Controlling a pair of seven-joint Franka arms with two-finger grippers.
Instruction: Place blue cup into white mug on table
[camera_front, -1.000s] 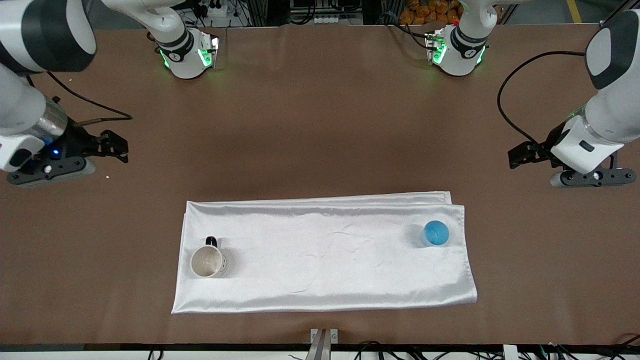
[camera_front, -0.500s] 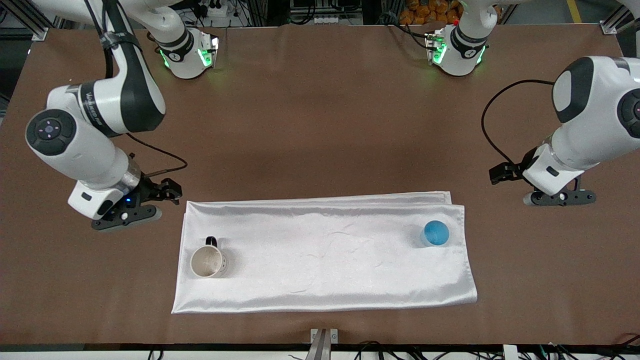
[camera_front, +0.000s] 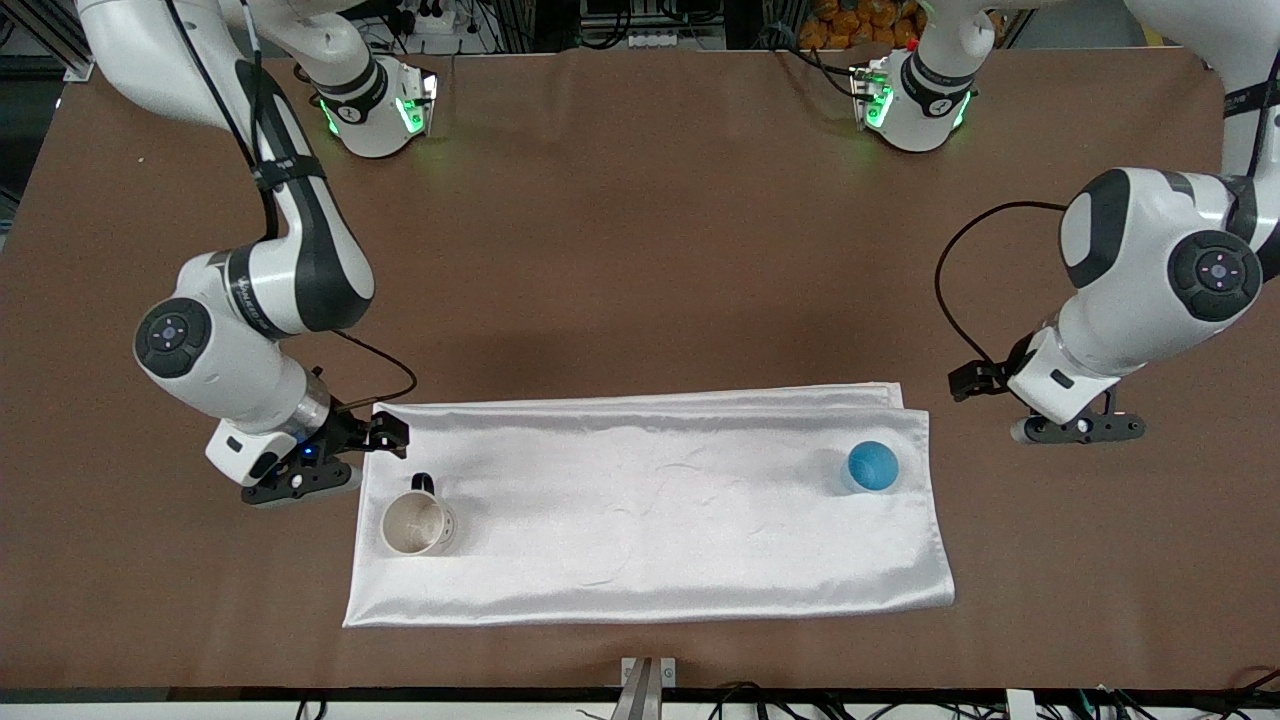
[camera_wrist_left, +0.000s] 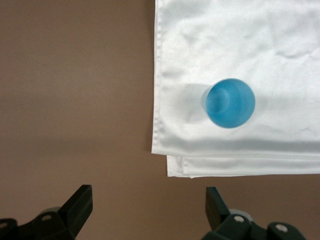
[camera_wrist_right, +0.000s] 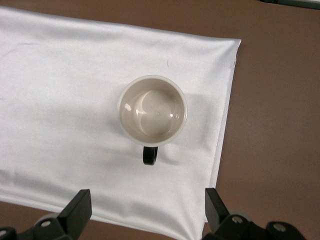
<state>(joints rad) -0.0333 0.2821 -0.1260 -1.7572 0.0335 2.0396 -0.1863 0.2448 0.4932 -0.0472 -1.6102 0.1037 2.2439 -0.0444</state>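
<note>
The table (camera_front: 640, 250) carries a white cloth (camera_front: 650, 510) spread along its edge nearer the front camera. The right gripper (camera_front: 330, 455) hangs over the cloth's corner at the right arm's end, fingers (camera_wrist_right: 75, 210) spread wide with nothing between them; the mug (camera_front: 415, 523) stands upright on the cloth just beside that gripper and nearer the front camera, its black handle (camera_wrist_right: 150, 155) turned toward the gripper. The left gripper (camera_front: 1040, 410) hangs over bare table just off the cloth's end at the left arm's side, fingers (camera_wrist_left: 80, 205) also spread and empty; the cup (camera_front: 872, 466) stands upright on the cloth near that gripper, close to the cloth's corner.
</note>
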